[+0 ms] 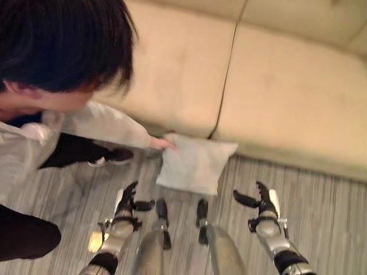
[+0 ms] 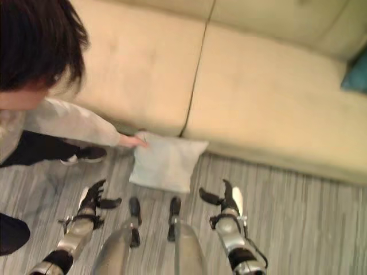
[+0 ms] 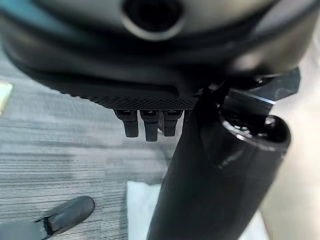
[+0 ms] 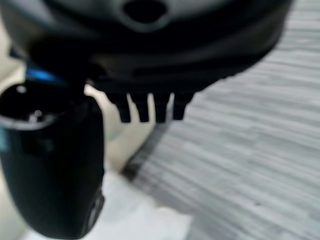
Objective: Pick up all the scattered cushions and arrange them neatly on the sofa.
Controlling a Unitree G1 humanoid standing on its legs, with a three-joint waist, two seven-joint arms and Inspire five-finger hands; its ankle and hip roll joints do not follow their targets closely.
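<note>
From the left eye view I see the white cushion [image 1: 196,162] lying flat on the floor [image 1: 321,200], its far edge against the foot of the sofa [image 1: 275,91]. It sits ahead of both hands and between them. My left hand [image 1: 127,201] and right hand [image 1: 261,201] hover nearer to me, either side of it, each apart from the cushion, fingers straight and thumbs spread inward. Neither looks clearly nearer. A person [image 1: 51,74] at the left reaches a hand [image 1: 162,143] to the cushion's far left corner.

The right eye view gives the same layout, and a teal cushion [image 2: 356,74] at the sofa's far right.

In the left wrist view the fingers [image 3: 146,125] hang straight, empty, with the cushion beyond them.

In the right wrist view the fingers [image 4: 150,107] are likewise straight and holding nothing.
</note>
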